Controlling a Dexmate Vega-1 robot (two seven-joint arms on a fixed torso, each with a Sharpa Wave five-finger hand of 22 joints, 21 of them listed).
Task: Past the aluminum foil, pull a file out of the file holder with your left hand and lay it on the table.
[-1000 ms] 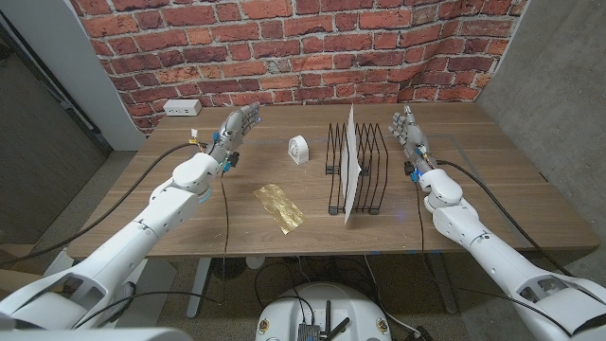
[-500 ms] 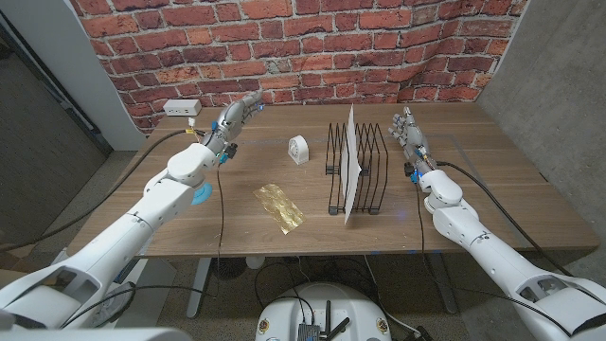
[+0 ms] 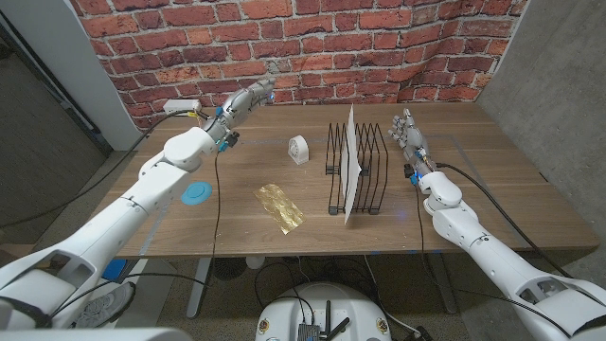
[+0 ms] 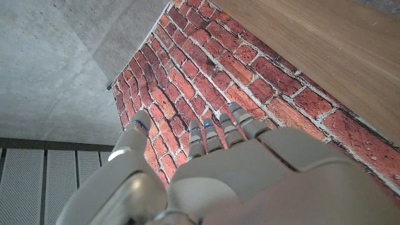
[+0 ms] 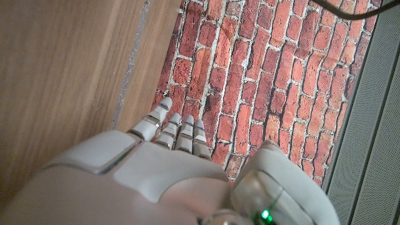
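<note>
File [image 3: 350,163] is the white sheet that stands up tall in the black wire file holder [image 3: 358,170], in the middle of the wooden desk [image 3: 492,180]. Closest to the robot, a crinkly gold piece of aluminum foil [image 3: 278,206] lies flat on the desk, a little to the left of the holder, and a blue round thing [image 3: 197,193] sits farther left, under the left arm. Next comes the holder itself, with the file sticking up above the wires, so it looks easy to pinch at the top. Just beside the holder, the right hand [image 3: 407,133] stands with its fingers up and a bit apart, holding nothing; it seems to be waiting out of the way. A small white thing [image 3: 299,149] sits past the foil, near the holder's left side. Farthest back, the left hand [image 3: 248,99] is up off the desk near the brick wall [image 3: 284,38], its fingers stretched out straight with nothing in them. It is well apart from the file, so I think the reach toward the holder has only begun. The hand probably needs to swing right, past the foil, to get to the file.
</note>
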